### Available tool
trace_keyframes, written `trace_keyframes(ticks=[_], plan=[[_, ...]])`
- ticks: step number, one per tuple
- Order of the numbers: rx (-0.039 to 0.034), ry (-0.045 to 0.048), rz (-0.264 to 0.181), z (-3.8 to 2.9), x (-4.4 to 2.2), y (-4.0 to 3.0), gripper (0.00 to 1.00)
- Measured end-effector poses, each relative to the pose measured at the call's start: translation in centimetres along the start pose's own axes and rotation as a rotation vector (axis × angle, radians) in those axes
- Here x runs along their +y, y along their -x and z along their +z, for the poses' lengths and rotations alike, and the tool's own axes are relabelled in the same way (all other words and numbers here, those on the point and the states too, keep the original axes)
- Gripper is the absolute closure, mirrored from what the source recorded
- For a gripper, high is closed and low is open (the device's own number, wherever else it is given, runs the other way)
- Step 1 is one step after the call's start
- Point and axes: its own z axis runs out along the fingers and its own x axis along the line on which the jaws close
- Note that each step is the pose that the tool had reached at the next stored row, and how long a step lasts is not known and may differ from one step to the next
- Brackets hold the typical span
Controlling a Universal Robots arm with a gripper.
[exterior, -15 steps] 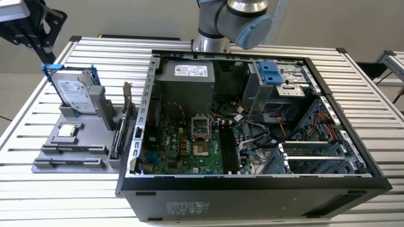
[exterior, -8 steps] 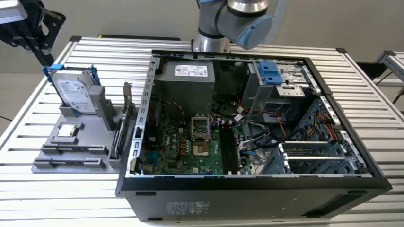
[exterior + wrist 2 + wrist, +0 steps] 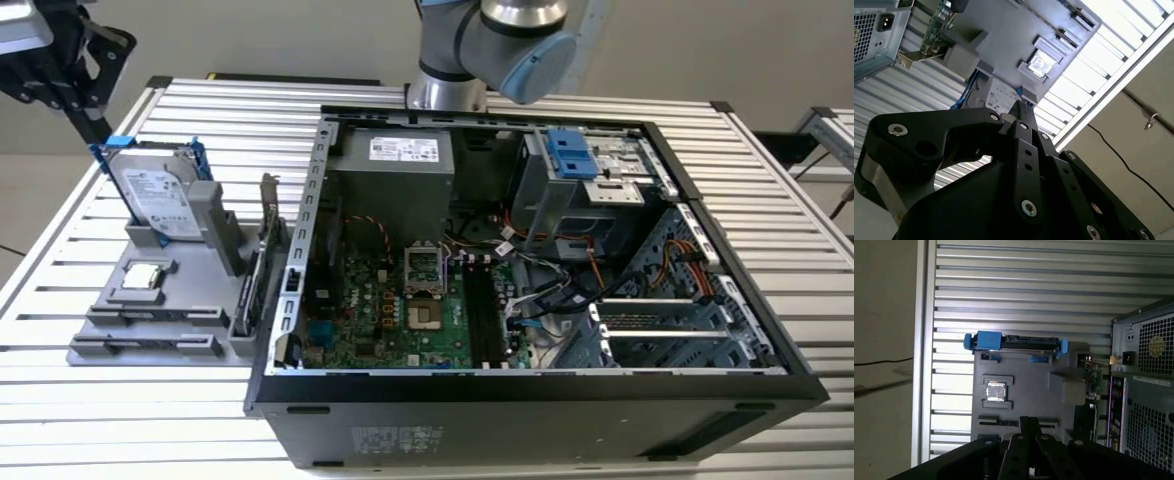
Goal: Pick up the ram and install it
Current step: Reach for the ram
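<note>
Gripper over gray parts tray near white-labelled, blue-framed hard drive, fingers closed together.

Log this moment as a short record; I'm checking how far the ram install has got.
gripper: shut, nothing seen in it, above the tray
ram: apparently the dark strip lying in the tray
hard drive: upright at the tray's far end
case: open, beside the tray
ram slots: look empty
</note>
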Motion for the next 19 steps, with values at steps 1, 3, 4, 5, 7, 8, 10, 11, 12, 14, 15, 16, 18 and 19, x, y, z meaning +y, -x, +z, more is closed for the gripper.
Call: trace_keyframes(ticks=[1,3,4,5,7,8,10,11,12,14,15,16,18,19], plan=[[-0.0001,0.0001,0.000,0.00,-0.06,0.00,1.00],[-0.0001,0.0000,0.000,0.00,-0.15,-0.01,1.00],[0.0000,0.0000,0.000,-0.01,-0.18,-0.01,1.00],[-0.0001,0.0000,0.000,-0.01,-0.21,-0.01,1.00],[-0.0001,0.0001,0.000,-0.01,-0.28,-0.01,1.00],[-0.0001,0.0000,0.000,-0.01,-0.31,0.00,1.00],[-0.0001,0.0001,0.000,-0.01,-0.38,-0.01,1.00],[-0.0002,0.0001,0.000,-0.01,-0.42,-0.01,1.00],[-0.0001,0.0001,0.000,-0.01,-0.46,-0.01,1.00],[-0.0001,0.0000,0.000,-0.02,-0.54,-0.01,1.00],[-0.0001,0.0000,0.000,-0.02,-0.58,-0.01,1.00],[-0.0001,0.0001,0.000,-0.02,-0.63,-0.01,1.00],[-0.0001,0.0000,0.000,-0.03,-0.74,-0.02,1.00],[-0.0001,0.0000,0.000,-0.03,-0.79,-0.02,1.00]])
